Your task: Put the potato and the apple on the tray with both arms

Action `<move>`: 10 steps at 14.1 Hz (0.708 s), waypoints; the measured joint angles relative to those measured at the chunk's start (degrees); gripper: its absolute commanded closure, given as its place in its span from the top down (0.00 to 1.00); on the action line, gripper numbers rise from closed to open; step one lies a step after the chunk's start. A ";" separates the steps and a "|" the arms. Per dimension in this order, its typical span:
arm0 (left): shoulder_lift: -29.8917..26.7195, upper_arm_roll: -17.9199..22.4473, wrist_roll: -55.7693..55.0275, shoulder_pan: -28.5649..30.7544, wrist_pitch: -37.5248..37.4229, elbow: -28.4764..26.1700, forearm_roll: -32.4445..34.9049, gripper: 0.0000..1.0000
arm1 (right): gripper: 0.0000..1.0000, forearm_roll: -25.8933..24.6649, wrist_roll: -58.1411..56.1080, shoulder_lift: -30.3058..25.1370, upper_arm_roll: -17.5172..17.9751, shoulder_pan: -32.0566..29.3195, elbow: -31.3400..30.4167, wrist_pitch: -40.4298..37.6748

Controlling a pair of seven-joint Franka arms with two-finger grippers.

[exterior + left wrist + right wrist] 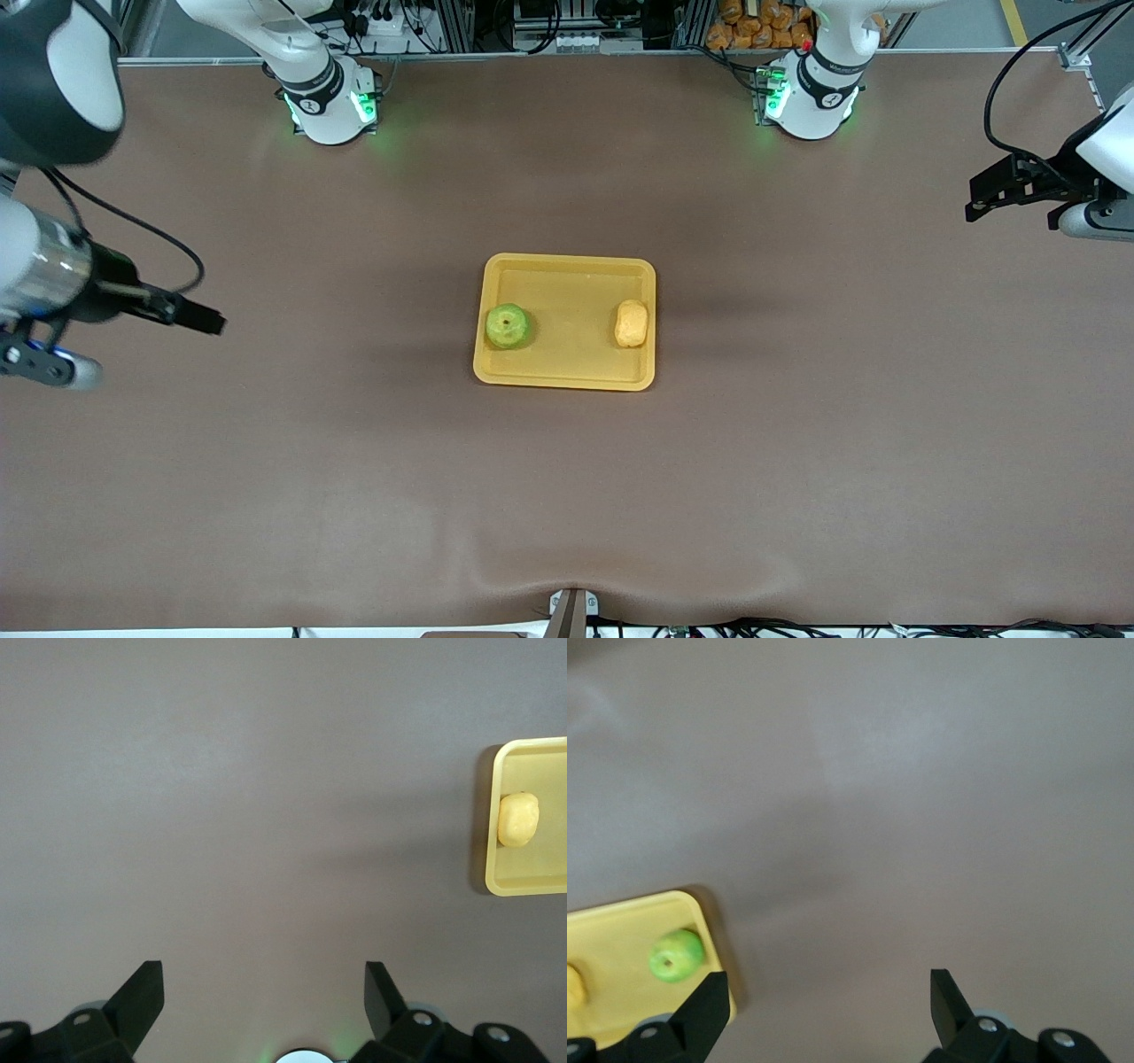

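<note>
apple [507,326] and potato [631,323] in tray [567,266], at opposite ends. left hand [264,992] and right hand [828,997] spread empty over bare counter [567,487]. little risk; maybe apple rolling if tray bumped.

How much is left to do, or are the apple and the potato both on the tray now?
It looks finished. The apple and the potato both lie on the tray, the apple toward the right arm's end and the potato toward the left arm's end. Nothing is in hand: the left gripper and the right gripper hang over bare table, jaws open. Nothing looks left to do.
</note>
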 measured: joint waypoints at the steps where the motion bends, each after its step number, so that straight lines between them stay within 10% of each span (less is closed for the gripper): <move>1: 0.00 0.00 0.00 0.01 -0.01 0.00 0.00 1.00 | 1.00 -0.27 -2.99 -1.06 -0.06 -0.99 0.00 -1.05; 10: 0.00 0.01 0.00 0.01 -0.05 0.06 0.00 1.00 | 1.00 -0.48 -9.81 -12.60 0.31 -5.80 -10.04 -4.55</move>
